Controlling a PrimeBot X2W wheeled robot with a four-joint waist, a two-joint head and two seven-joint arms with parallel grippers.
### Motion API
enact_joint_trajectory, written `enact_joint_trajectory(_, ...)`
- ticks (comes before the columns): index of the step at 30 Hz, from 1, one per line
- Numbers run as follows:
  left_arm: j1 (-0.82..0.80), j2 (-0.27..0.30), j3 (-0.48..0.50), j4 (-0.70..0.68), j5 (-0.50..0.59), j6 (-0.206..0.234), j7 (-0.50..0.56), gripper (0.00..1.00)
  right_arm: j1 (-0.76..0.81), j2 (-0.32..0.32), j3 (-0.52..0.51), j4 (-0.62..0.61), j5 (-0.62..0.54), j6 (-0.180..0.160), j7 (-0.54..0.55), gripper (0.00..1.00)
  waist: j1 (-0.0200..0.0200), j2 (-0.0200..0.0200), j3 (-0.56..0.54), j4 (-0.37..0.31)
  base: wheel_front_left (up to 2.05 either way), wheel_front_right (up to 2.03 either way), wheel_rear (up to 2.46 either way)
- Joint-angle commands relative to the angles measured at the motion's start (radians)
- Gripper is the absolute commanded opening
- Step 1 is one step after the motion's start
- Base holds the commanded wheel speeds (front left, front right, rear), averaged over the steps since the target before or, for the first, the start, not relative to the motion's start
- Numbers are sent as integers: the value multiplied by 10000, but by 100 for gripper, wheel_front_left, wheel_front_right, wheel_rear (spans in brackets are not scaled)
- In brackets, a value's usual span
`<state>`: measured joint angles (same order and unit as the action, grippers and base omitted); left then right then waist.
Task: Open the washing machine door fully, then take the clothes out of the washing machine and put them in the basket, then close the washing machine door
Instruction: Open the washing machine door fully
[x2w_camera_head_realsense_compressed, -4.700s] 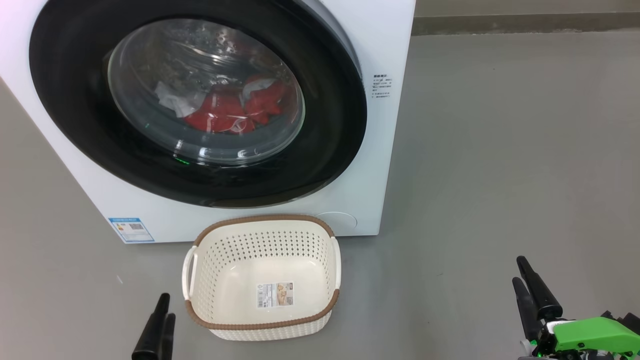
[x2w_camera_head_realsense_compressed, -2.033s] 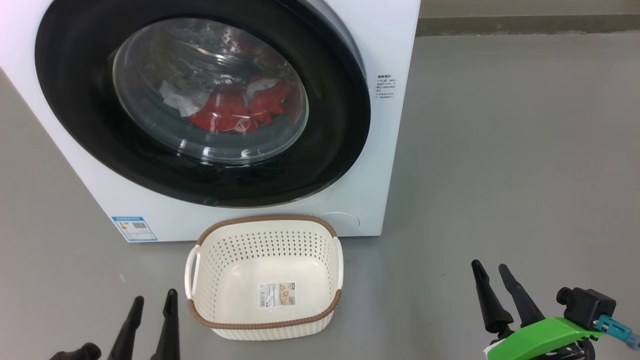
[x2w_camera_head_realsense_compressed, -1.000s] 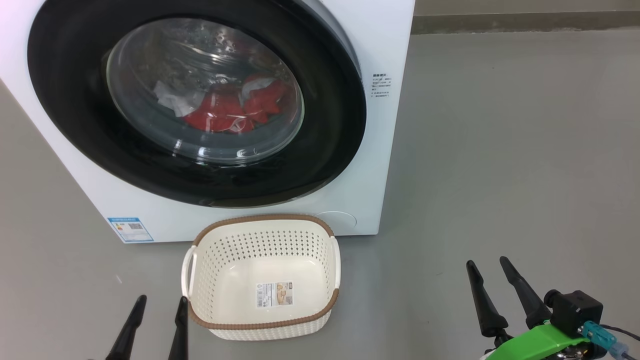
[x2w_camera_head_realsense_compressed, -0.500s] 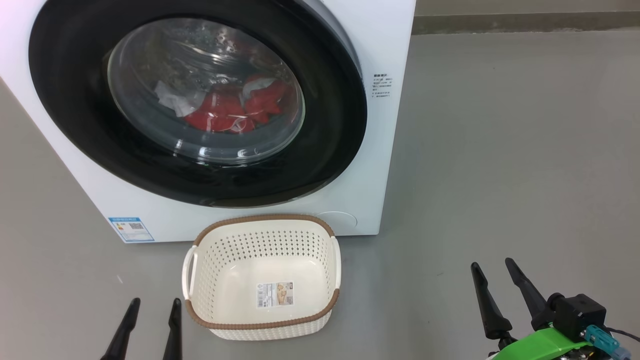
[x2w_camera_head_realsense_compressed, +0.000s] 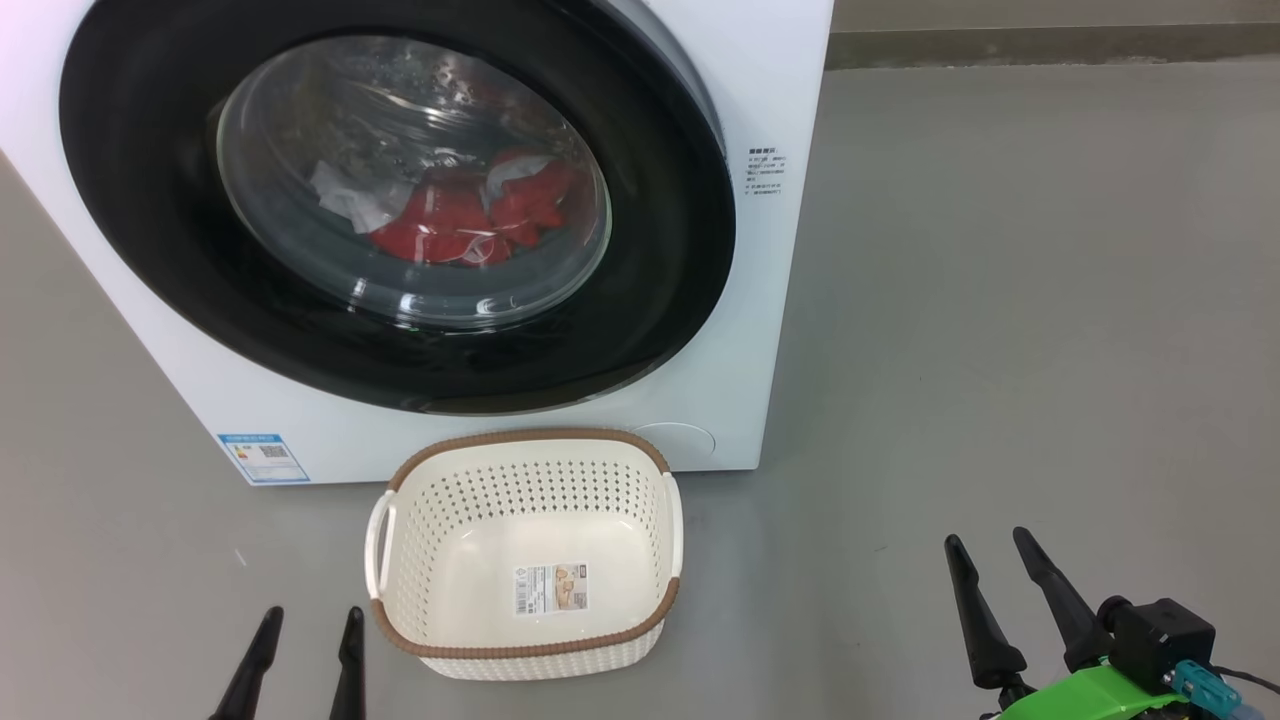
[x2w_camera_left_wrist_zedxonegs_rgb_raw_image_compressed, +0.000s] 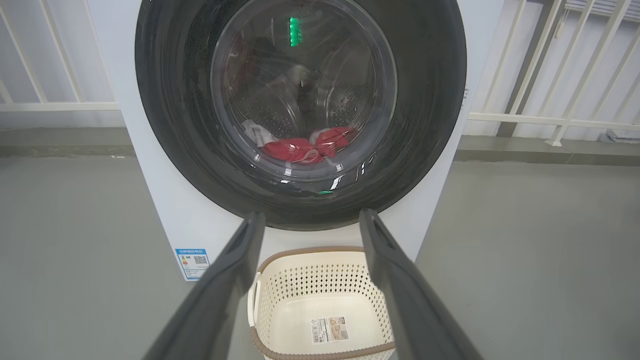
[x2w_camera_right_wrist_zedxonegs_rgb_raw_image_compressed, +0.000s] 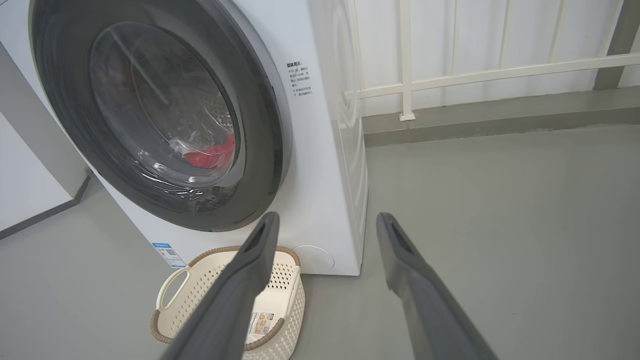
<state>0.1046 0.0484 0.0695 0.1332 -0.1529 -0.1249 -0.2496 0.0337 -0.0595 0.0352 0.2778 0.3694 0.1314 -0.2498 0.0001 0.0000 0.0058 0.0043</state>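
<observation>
- Facing the large round washing machine door (x2w_camera_head_realsense_compressed: 660, 230) with its wide glossy black ring and bulging clear glass, lying against the front of the big white boxy washing machine (x2w_camera_head_realsense_compressed: 300, 430); telling latched from merely pushed to not being possible here.
- Seeing through that glass the small heap of red and white fabric clothes (x2w_camera_head_realsense_compressed: 450, 225), resting low in the steel drum, out of reach with the door in the way.
- Noting the cream-white perforated plastic basket (x2w_camera_head_realsense_compressed: 525, 650) with its brown rim, standing empty on the grey floor (x2w_camera_head_realsense_compressed: 1000, 300) just beside the machine's front and below the door, probably for shortening the carry from the drum.
- Holding the left gripper (x2w_camera_head_realsense_compressed: 311, 618) low, just beside the basket's near left corner, 2 dark fingers spread apart and gripping nothing.
- Holding the right gripper (x2w_camera_head_realsense_compressed: 985, 540) low, well apart to the basket's right, 2 fingers likewise parted and empty, likely readying for the door's edge on that side.
- Judging the task as barely starting, with door opening coming 1st.
</observation>
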Motion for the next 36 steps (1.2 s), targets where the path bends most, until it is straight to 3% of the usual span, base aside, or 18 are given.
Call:
enact_joint_trajectory(1,-158,101,327,-185,-142,-57,-122,100,-157,-76,201,-257,28,-7,-120,100,0,0,-1,1,0,0,0)
enact_joint_trajectory(4,-170,99,312,-177,-164,-57,-122,100,-198,-64,209,-308,33,-7,-120,100,0,0,11,8,0,0,0)
enact_joint_trajectory(5,-175,98,308,-178,-180,-57,-122,100,-248,-54,215,-344,79,-7,-120,80,0,0,21,6,0,0,0)
enact_joint_trajectory(6,-177,96,306,-179,-199,-57,-122,100,-322,-44,225,-393,128,-7,-120,38,0,0,35,2,0,0,0)
enact_joint_trajectory(7,-181,94,305,-180,-217,-57,-122,100,-415,-32,260,-434,198,-7,-120,5,0,0,53,-1,0,0,0)
enact_joint_trajectory(8,-186,91,301,-180,-233,-57,-122,100,-535,-18,282,-479,294,-7,-120,0,0,0,74,-6,0,0,0)
enact_joint_trajectory(17,-466,95,159,-248,-392,-57,-122,100,-2111,81,272,-817,2022,-7,-120,0,0,0,518,72,0,0,0)
enact_joint_trajectory(27,-1050,319,-161,-331,-744,-57,-122,100,-4975,91,259,-827,4181,-7,-120,0,0,0,1422,475,0,0,0)
enact_joint_trajectory(33,-1537,355,-428,-224,-944,-57,-122,100,-6887,-545,861,-56,6143,-7,-63,0,0,0,1961,976,0,0,0)
enact_joint_trajectory(36,-1724,357,-509,-193,-1025,-57,-122,100,-7601,-864,1198,157,7650,-7,582,0,0,0,2202,1164,0,0,0)
